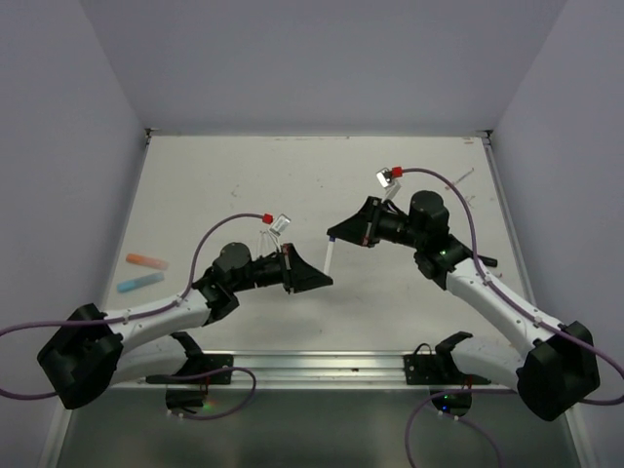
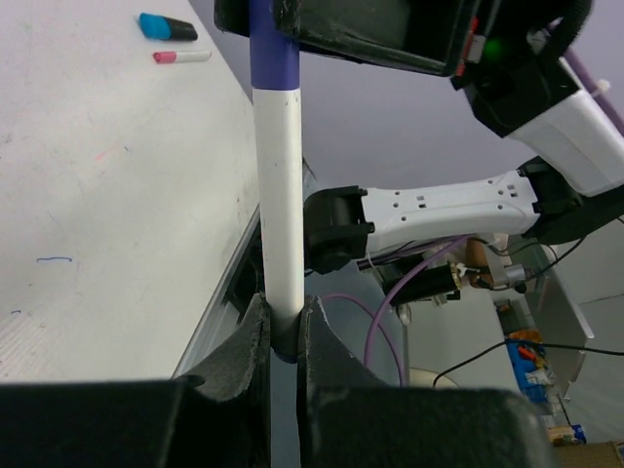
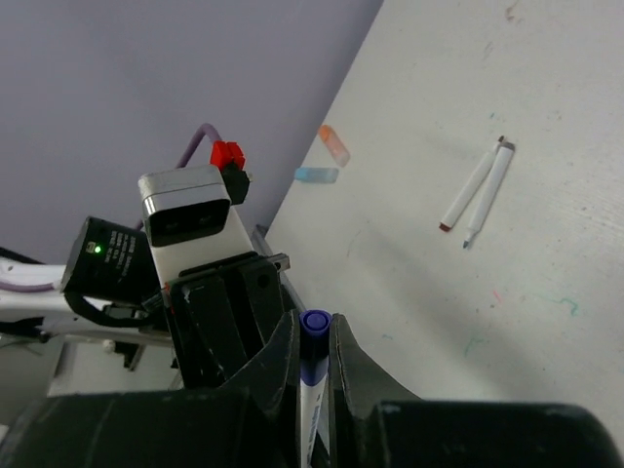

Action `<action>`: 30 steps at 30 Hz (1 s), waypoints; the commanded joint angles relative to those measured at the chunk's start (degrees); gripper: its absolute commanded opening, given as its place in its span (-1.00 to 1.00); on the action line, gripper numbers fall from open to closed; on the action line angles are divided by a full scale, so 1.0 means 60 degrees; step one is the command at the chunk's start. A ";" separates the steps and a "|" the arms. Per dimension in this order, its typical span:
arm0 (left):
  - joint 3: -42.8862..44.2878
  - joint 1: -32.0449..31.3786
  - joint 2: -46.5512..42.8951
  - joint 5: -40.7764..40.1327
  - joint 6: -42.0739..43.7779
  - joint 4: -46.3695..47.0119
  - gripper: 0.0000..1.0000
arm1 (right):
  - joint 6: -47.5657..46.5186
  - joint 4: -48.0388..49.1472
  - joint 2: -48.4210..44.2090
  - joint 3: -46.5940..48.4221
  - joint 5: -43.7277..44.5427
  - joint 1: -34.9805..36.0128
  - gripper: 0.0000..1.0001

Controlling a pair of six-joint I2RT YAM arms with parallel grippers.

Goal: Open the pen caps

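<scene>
A thin white pen (image 1: 330, 255) hangs in the air between my two grippers above the middle of the table. In the left wrist view my left gripper (image 2: 284, 304) is shut on the bottom end of the white barrel (image 2: 281, 195). The barrel's purple pen cap (image 2: 273, 49) goes up into the right gripper's black fingers. In the right wrist view my right gripper (image 3: 313, 318) is shut on that purple cap (image 3: 314, 326), whose round end shows between the fingertips. In the top view the left gripper (image 1: 317, 279) and right gripper (image 1: 336, 234) face each other.
An orange marker (image 1: 146, 260) and a pale blue marker (image 1: 140, 283) lie at the table's left edge. Two thin white pens (image 3: 478, 190) lie side by side on the table. A blue-capped black marker (image 2: 168, 26) and a small pink-ended pen (image 2: 180, 58) lie farther off.
</scene>
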 commanded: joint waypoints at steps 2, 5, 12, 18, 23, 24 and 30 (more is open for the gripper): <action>-0.0445 0.0045 -0.1030 0.1717 -0.0110 0.0890 -1.00 | 0.0503 0.2136 -0.0282 -0.0189 -0.1196 -0.1276 -1.00; -0.0605 0.0045 -0.1412 0.1659 -0.0066 0.0654 -1.00 | 0.1626 0.3291 -0.0006 -0.0350 -0.1476 -0.1994 -1.00; -0.1221 0.0016 -0.1398 0.1644 -0.0505 0.1474 -1.00 | 0.2526 0.5024 0.0450 -0.0454 -0.0046 -0.2290 -1.00; -0.1046 -0.0028 -0.1398 0.1658 -0.0301 0.1137 -1.00 | 0.1911 0.4191 0.0699 -0.0044 0.1364 -0.2290 -1.00; -0.1265 -0.0043 -0.1413 0.1586 -0.0315 0.1181 -1.00 | 0.1618 0.3544 0.0963 0.0177 0.2651 -0.2276 -1.00; -0.1309 -0.0043 -0.1413 0.1570 -0.0315 0.1195 -1.00 | 0.1588 0.3500 0.0992 0.0162 0.2756 -0.2290 -1.00; -0.1529 -0.0043 -0.1529 0.1249 -0.0009 0.0685 -1.00 | 0.1340 0.2888 0.1183 0.0118 0.3546 -0.2290 -1.00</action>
